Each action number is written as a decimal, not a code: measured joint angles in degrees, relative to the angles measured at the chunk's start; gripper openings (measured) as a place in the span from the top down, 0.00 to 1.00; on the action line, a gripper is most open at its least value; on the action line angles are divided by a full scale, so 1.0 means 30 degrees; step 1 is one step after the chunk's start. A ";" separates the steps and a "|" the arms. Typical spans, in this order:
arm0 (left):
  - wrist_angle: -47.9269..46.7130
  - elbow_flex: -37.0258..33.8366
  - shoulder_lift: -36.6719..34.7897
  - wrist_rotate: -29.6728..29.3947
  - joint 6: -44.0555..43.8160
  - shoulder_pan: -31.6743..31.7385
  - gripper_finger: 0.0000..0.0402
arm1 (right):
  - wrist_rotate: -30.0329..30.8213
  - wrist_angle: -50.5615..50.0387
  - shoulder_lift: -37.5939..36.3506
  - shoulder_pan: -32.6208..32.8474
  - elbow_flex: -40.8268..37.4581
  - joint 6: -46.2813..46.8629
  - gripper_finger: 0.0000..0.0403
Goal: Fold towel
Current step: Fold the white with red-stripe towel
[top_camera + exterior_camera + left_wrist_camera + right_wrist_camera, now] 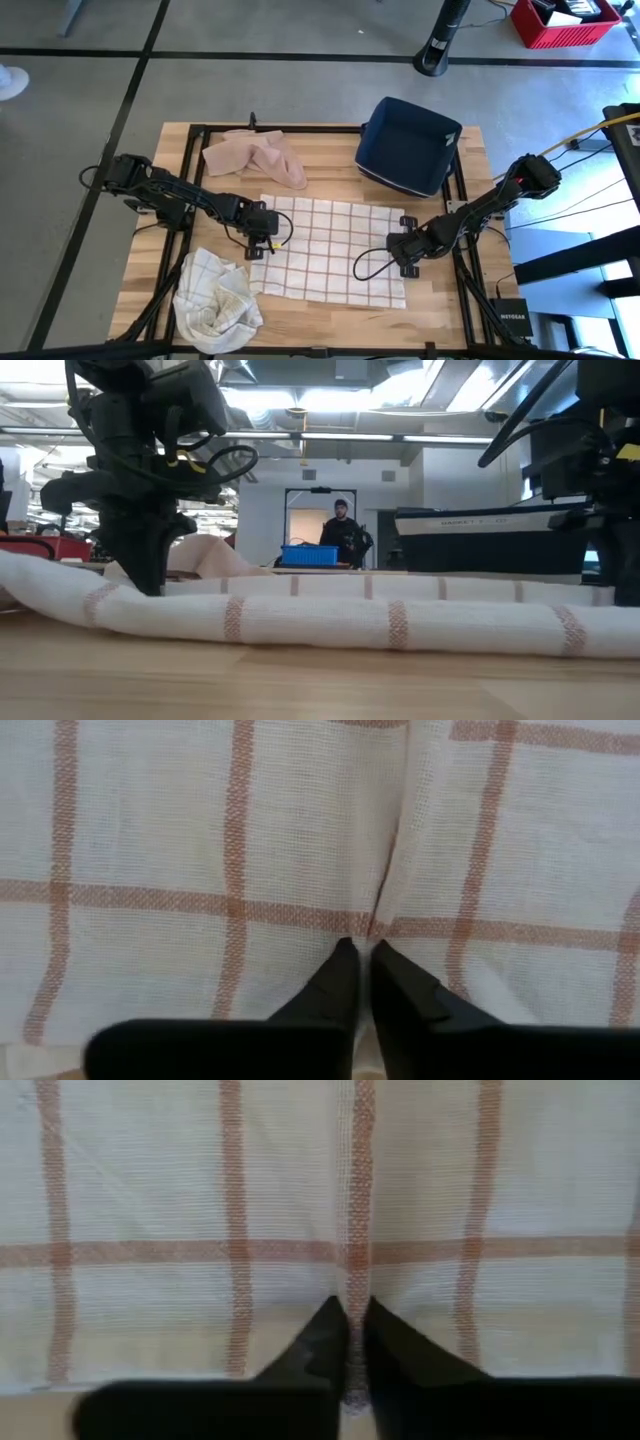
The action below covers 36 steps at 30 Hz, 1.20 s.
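A white towel with orange-brown checks (330, 250) lies spread flat on the wooden table, seen as a low band in the low view (400, 622). My left gripper (262, 243) stands at the towel's left edge, pointing down, and is shut on the cloth (362, 955). My right gripper (403, 250) stands at the towel's right edge and is likewise shut on the cloth (355, 1312). In the low view the left gripper (150, 585) comes down onto the towel. My left gripper pinches the towel near its left edge (385, 905) between its two fingertips, coming from above. A small crease of cloth runs away from the fingertips. The towel lies on the table. My right gripper pinches the towel near its right edge (357, 1275) between its two fingertips, coming from above and pointing down. A narrow ridge of cloth rises along an orange stripe in front of the fingers. The rest of the towel lies flat on the table.
A crumpled checked towel (215, 300) sits at the near left corner. A pink cloth (255, 155) lies at the far left, and a dark blue bin (405, 145) stands at the far right. A person (342, 525) stands in the room beyond.
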 joint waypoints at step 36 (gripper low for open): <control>-0.6791 0.3432 -0.5964 -0.4878 -0.1505 -0.1263 1.00 | 0.6207 -0.8348 -0.3207 -0.0015 0.5241 -0.1016 0.99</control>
